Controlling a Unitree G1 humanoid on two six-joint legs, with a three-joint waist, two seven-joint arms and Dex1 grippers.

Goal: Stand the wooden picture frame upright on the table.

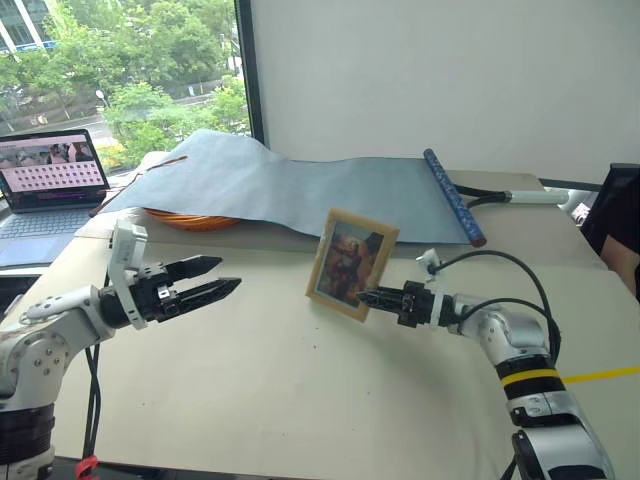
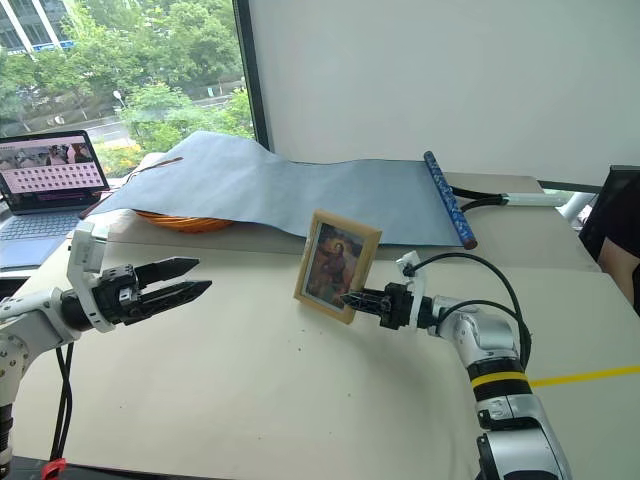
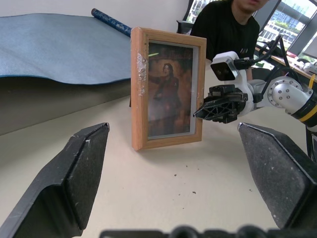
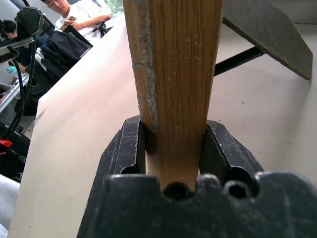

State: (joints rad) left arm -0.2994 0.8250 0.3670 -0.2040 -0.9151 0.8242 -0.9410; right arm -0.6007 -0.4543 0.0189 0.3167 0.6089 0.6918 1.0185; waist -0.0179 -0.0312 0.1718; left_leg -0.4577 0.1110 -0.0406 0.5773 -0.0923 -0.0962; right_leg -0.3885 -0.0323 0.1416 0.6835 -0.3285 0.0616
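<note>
Step in hand: we are setting the frame down; it looks upright, bottom edge at or on the desk, though we cannot confirm the kickstand is bearing. The next move, we judge, calls for checking that it stands unaided, then a slow release without nudging it over.

Desk (image 1: 300, 400): broad, flat, matte beige top with a few dark specks.

Cloth (image 1: 300, 185): blue-grey sheet, smooth, draped over a hump at the back, ending in a dark blue roller (image 1: 452, 195).

Laptop (image 1: 50, 170): open, screen lit, at the far left edge.

Frame (image 1: 350, 262): small light-wood rectangle, grain visible, one edge scuffed pale; reddish figure picture facing us. It stands mid-desk, between both arms.

Right claw (image 1: 366, 297): clenched on the frame's side edge, pads flat against front and back.

Left claw (image 1: 212, 278): released, fingers spread wide, hovering well apart from the frame.
</note>
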